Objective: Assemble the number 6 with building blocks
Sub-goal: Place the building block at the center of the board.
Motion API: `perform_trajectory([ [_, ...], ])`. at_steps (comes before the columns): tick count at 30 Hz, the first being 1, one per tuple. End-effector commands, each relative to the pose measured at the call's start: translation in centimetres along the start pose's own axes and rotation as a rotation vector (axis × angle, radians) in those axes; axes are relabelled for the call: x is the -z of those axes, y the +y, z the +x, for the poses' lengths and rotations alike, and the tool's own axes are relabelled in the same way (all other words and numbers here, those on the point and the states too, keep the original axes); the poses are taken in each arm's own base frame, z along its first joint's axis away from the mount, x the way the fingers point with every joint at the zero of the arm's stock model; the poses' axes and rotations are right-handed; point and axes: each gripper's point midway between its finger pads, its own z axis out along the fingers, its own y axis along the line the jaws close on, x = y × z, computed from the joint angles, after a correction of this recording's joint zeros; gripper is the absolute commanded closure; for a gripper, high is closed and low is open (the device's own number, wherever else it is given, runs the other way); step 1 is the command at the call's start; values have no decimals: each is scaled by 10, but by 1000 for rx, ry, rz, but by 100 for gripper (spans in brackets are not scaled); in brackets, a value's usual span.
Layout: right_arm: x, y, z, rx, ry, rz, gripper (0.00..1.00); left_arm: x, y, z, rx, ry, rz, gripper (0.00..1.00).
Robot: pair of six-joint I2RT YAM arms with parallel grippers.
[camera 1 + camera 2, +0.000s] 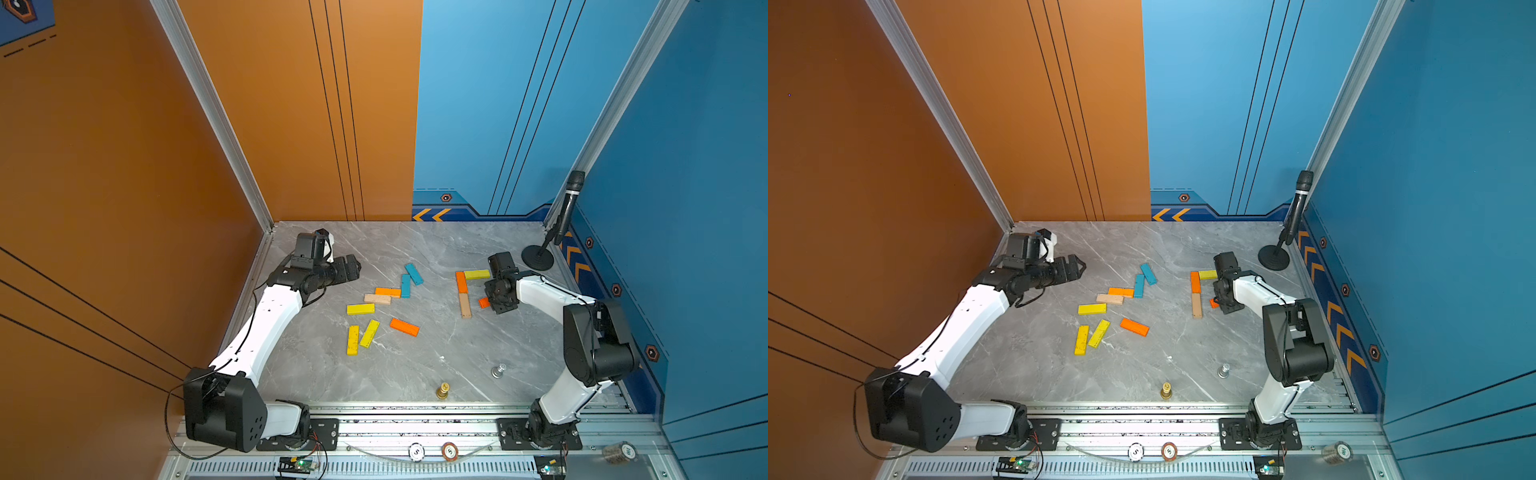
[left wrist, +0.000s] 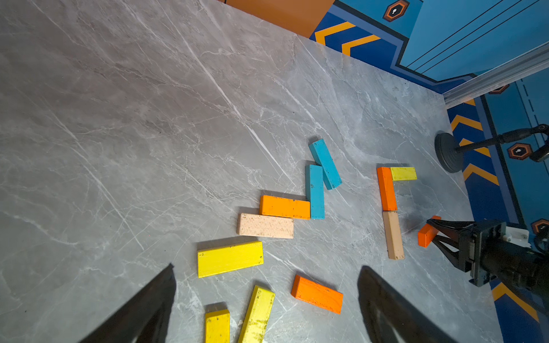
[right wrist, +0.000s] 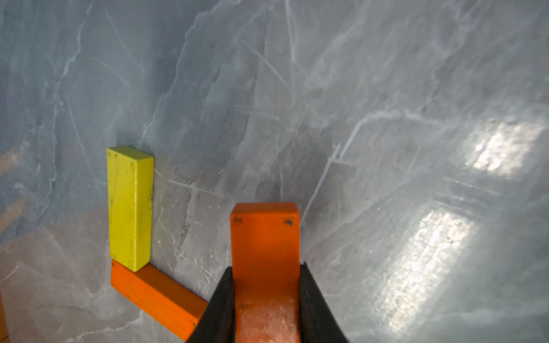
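Right hand (image 3: 266, 268): closed narrow on one end of an orange block (image 3: 264, 237); the rest of the block projects forward beyond the fingertips.

Started number 6 (image 1: 462, 291), on the right half of the bench (image 1: 415, 365): a yellow plank (image 3: 129, 205) as top bar, an orange plank (image 3: 154, 292) and a tan plank (image 1: 465, 305) end to end as the column.

Key relation: the held block is just beside the column, on the right arm's side, near the orange/tan joint. Its long axis runs roughly parallel to the yellow plank and crosswise to the column, which is judged suited to a middle bar. Contact with the bench cannot be told.

Left hand (image 1: 353, 268): wide open and empty, well apart from the digit. The loose blocks (image 1: 387, 292) lie between, nearer the left arm.
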Motion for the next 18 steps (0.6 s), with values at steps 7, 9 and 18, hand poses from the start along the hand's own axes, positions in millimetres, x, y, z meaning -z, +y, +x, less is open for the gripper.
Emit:
perform_trajectory([
  [7,-6,7,-7,-134,-87,24,71,0,-2,4,1,6,11,5],
  [9,-8,11,-3,-150,-90,21,71,0,-2,5,1,7,10,5],
  [18,-14,18,9,-176,-134,64,70,-1,-1,6,1,12,6,4],
])
